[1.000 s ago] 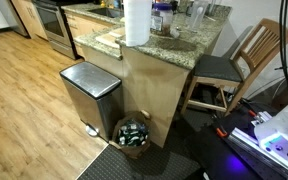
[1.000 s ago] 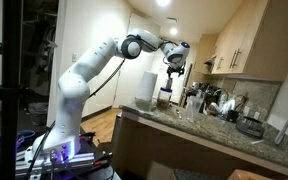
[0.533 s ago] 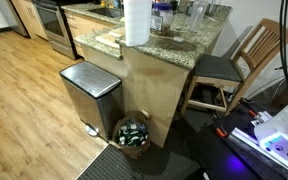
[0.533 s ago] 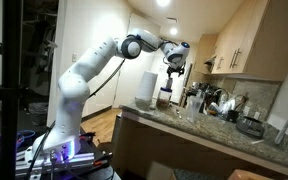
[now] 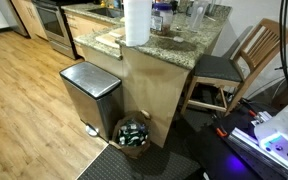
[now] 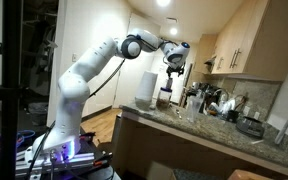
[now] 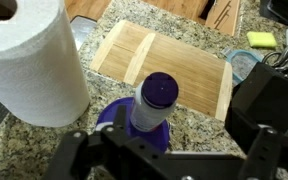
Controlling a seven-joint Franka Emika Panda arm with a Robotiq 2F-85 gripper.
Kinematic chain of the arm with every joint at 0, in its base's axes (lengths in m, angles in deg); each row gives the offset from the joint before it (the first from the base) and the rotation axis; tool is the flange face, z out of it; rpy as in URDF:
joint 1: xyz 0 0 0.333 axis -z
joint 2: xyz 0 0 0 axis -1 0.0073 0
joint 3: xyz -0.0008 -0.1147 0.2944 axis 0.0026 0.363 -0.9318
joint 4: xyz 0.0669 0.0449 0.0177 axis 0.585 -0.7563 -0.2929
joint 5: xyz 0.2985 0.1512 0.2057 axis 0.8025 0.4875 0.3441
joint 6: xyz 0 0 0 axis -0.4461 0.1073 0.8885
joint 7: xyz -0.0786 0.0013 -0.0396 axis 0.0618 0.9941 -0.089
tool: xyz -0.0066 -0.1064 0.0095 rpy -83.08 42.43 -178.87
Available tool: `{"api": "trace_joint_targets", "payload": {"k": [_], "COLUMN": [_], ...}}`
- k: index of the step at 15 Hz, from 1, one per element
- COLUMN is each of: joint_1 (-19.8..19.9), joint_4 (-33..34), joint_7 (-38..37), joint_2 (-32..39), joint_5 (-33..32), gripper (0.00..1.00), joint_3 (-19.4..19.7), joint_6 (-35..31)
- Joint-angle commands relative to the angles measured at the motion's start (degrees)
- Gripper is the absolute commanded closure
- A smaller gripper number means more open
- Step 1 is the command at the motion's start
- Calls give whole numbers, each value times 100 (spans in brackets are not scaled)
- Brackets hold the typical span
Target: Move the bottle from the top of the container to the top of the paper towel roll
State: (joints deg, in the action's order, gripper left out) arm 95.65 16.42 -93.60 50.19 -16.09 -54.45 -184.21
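Now the gripper (image 7: 167,152) hangs above the kitchen counter (image 7: 44,140) with its jaws spread wide, holding nothing; in the wrist view its two dark fingers (image 7: 72,152) frame the bottom of the picture, one on each side and both clear of the bottle (image 7: 156,100). That bottle, a pale one with a round purple cap, stands upright on top of a purple-blue container (image 7: 112,112), directly below the gap between the fingers. Just beside it, apart from it, stands the paper towel roll (image 7: 32,62), a thick white cylinder that rises higher than the bottle's cap. Beyond the bottle a striped wooden cutting board (image 7: 174,62) lies flat on the speckled granite, and a yellow-green sponge (image 7: 261,40) sits near the far corner. In an exterior view the white arm (image 6: 92,66) reaches out over the counter with the gripper (image 6: 172,62) pointing down, above the bottle beside the roll (image 6: 146,87). In an exterior view the roll (image 5: 136,20) stands near the counter's edge, a steel trash can (image 5: 90,92) sits on the floor below it, a basket of bottles (image 5: 134,132) rests beside the can, and a wooden chair (image 5: 246,55) stands at the counter's end
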Motion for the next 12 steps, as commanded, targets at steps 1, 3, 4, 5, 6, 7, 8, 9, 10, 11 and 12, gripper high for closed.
{"api": "trace_joint_targets", "payload": {"k": [1,3,4,5,6,7,8,9,10,11,12], "joint_1": [188,180,82,96,104,105,105,128,156,171,171], "joint_4": [-66,-130,-54,-73,-75,-75,-75,99,129,137,174], "joint_7": [-76,20,-44,-44,-44,-44,-44,-243,-274,-227,-157], "joint_2": [36,111,63,94,124,146,155,336,429,541,664], "joint_5": [477,629,439,470,484,491,494,496,529,590,612], "gripper": [0,0,0,0,0,0,0,0,0,0,0], "joint_3": [-125,-98,-19,-19,-19,-19,-20,20,-6,-52,-72], "joint_6": [277,137,157,154,152,151,150,340,481,530,539]}}
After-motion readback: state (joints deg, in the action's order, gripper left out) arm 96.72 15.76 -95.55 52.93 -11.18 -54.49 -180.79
